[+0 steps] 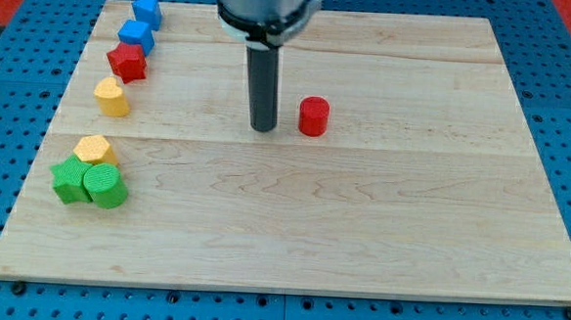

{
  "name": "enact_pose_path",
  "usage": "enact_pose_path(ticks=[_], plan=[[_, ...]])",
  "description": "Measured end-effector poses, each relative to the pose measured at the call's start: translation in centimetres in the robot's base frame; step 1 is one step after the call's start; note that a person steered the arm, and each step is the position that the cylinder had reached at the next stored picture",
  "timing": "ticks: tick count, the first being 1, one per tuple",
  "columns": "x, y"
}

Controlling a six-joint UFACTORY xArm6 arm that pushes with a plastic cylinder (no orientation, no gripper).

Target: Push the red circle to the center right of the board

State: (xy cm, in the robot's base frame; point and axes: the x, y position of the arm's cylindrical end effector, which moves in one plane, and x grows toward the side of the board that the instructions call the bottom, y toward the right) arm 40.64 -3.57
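The red circle (313, 116), a short red cylinder, stands on the wooden board (360, 233) a little above its middle. My tip (263, 128) is at the lower end of the dark rod, just to the left of the red circle, with a small gap between them. They are at about the same height in the view.
Along the board's left side lie two blue blocks (146, 12) (135, 36), a red star-like block (127, 63), a yellow block (113, 97), a yellow hexagon (93, 149), a green block (68, 181) and a green cylinder (105, 186). Blue pegboard surrounds the board.
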Motion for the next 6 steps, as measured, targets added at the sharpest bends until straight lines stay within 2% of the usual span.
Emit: enact_pose_path(ticks=[1, 2, 4, 5, 6], plan=[[-0.8, 6.1], [2.1, 11.1], [1.9, 19.4], [1.9, 16.0], [-0.5, 3.9]])
